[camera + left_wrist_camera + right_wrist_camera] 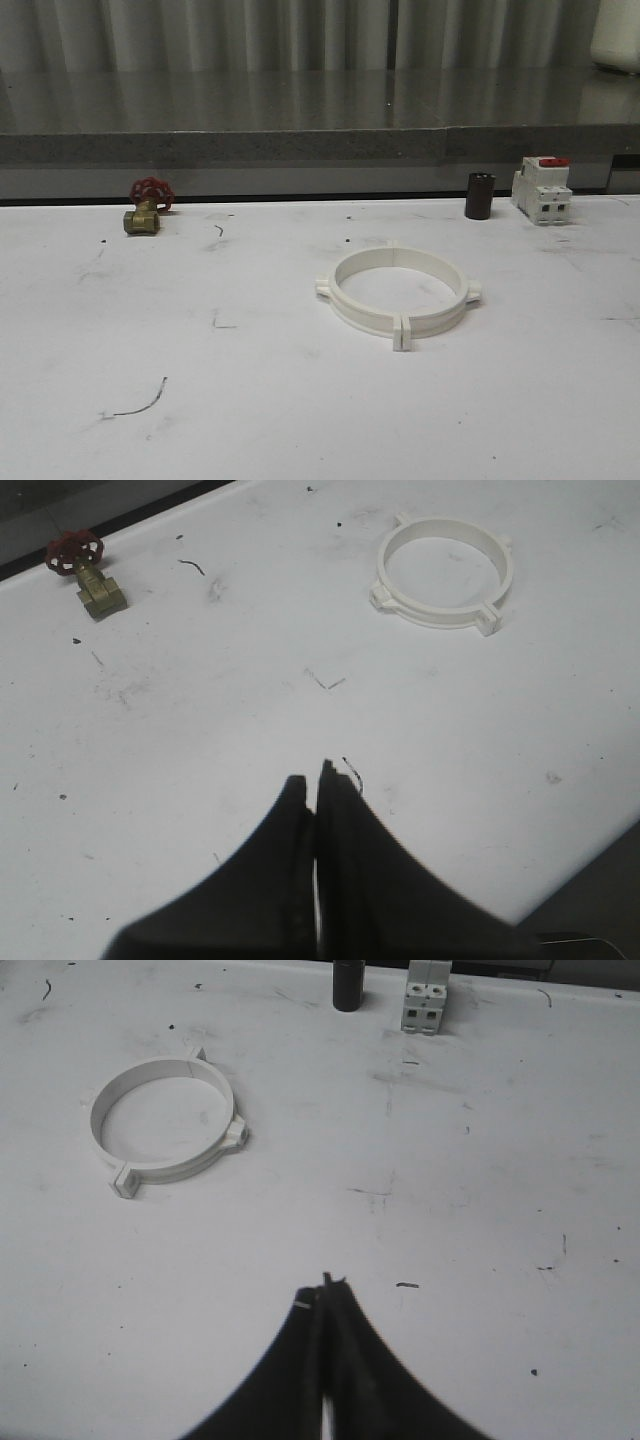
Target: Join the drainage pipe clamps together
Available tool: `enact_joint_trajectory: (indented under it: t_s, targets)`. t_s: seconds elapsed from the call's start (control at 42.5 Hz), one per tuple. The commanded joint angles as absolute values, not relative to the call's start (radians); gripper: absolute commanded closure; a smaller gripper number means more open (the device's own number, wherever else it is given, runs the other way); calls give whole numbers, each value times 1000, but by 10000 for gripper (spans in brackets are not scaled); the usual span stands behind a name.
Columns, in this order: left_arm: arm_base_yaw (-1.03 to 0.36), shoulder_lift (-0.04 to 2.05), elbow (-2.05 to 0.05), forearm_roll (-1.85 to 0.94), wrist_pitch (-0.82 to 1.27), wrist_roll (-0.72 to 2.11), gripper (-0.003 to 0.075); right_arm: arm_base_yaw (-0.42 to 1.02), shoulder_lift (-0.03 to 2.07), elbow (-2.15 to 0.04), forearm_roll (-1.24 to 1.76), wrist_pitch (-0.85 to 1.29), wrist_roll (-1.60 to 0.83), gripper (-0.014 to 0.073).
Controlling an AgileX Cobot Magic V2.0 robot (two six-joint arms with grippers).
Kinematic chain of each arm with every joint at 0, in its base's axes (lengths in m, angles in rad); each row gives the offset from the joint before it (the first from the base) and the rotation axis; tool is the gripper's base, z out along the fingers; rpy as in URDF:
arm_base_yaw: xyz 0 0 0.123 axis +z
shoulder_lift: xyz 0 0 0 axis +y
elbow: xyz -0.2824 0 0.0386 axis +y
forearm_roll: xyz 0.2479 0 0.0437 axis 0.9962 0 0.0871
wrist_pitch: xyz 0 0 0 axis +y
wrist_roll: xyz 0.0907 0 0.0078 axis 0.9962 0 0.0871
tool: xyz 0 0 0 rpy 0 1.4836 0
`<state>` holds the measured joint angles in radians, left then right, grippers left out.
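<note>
The two white drainage pipe clamps [398, 291] lie on the white table as one flat ring, their end tabs meeting at the near side and the far side. The ring also appears in the left wrist view as the clamps [444, 572] and in the right wrist view as the clamps [165, 1126]. My left gripper [316, 776] hangs over bare table well short of the ring, its fingers pressed together with nothing between them. My right gripper [322, 1292] is likewise shut and empty, some way from the ring.
A brass valve with a red handwheel [147, 206] sits at the far left. A dark cylinder [479, 195] and a white breaker with a red top [541, 188] stand at the far right. A grey ledge [300, 145] runs behind the table.
</note>
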<state>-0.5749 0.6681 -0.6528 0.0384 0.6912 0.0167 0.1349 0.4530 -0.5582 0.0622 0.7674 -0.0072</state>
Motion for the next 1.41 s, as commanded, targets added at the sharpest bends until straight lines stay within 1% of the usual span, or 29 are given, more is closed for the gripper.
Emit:
enact_joint_trajectory:
  t_s: [0.0, 0.188, 0.259, 0.376, 0.494, 0.611, 0.682, 0.823, 1.035, 1.387]
  targets:
    - [-573, 667, -680, 31, 622, 14, 741, 130, 457, -581, 68, 697, -16, 713]
    - [-578, 648, -671, 28, 610, 14, 741, 130, 457, -581, 68, 697, -16, 713]
    - [-551, 617, -648, 19, 590, 14, 741, 130, 457, -581, 69, 697, -16, 713]
    - [-423, 512, -573, 10, 526, 14, 741, 130, 457, -581, 68, 697, -16, 713]
    - [-267, 375, -449, 7, 422, 14, 741, 130, 457, -581, 69, 697, -16, 713]
    - [-157, 231, -300, 7, 274, 14, 741, 130, 457, -581, 69, 697, -16, 713]
    - [-118, 153, -220, 7, 212, 14, 741, 130, 457, -581, 69, 697, -16, 713]
    - [-78, 39, -88, 0, 123, 14, 741, 130, 457, -581, 69, 697, -16, 713]
    - [-34, -17, 27, -20, 6, 14, 741, 130, 457, -581, 69, 698, -16, 713]
    - [-31, -17, 27, -21, 0, 14, 741, 130, 458, -581, 69, 698, -16, 713]
